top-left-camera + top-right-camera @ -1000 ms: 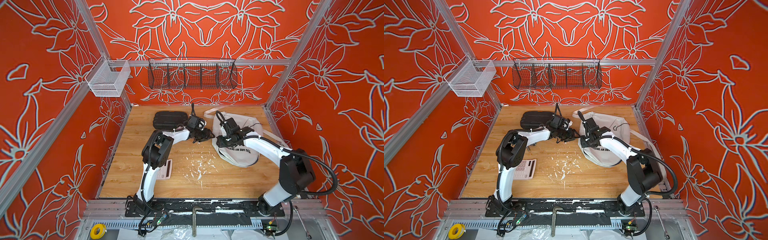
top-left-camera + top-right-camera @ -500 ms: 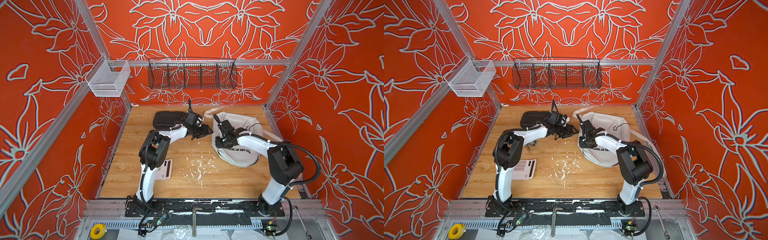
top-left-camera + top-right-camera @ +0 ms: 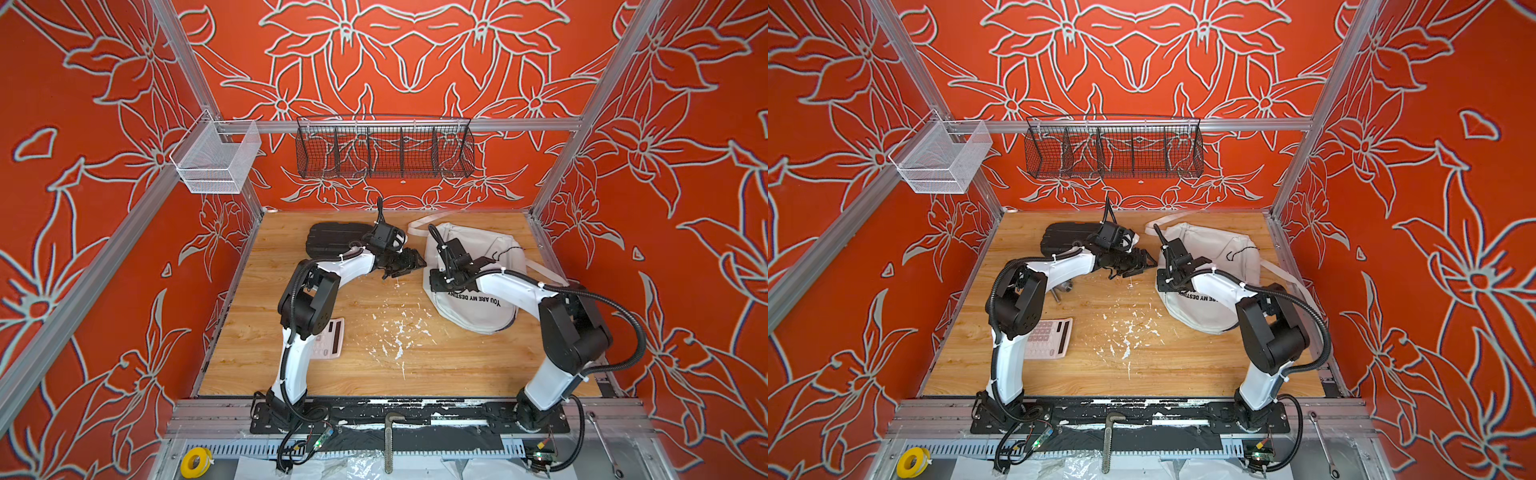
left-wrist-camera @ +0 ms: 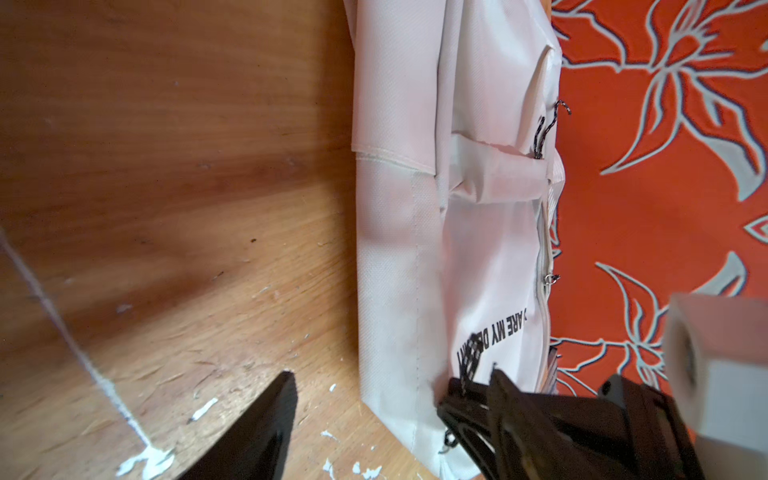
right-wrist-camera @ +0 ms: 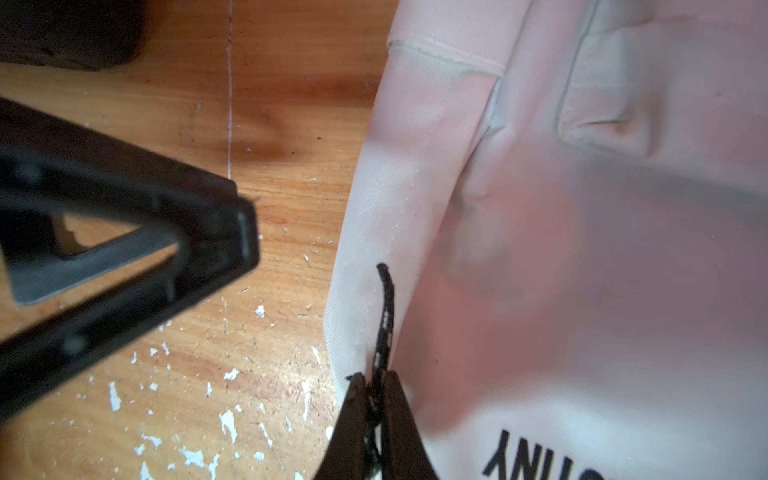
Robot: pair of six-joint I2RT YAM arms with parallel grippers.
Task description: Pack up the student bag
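Observation:
The student bag (image 3: 478, 309) (image 3: 1214, 249), white fabric with black print, lies flat at the back right of the wooden table. My right gripper (image 5: 372, 378) (image 3: 433, 279) (image 3: 1163, 277) is at the bag's left edge and is shut on a black cord zipper pull (image 5: 384, 316). The cord sticks out past its fingertips. My left gripper (image 4: 390, 374) (image 3: 409, 264) (image 3: 1142, 264) is open just left of the bag (image 4: 399, 249), low over the table, holding nothing. One of its fingers (image 5: 166, 232) shows in the right wrist view beside the bag (image 5: 582, 249).
A black hard case (image 3: 336, 239) (image 3: 1067, 235) lies at the back, behind the left arm. A white calculator (image 3: 330, 343) (image 3: 1050, 338) sits beside the left arm's elbow. White flecks (image 3: 395, 332) dot the table's middle. A black wire basket (image 3: 384, 147) and a white mesh basket (image 3: 216, 160) hang on the rails.
My right jaws have closed onto the black cord pull at the bag's left edge, and the right elbow has swung. The left jaws have opened wider.

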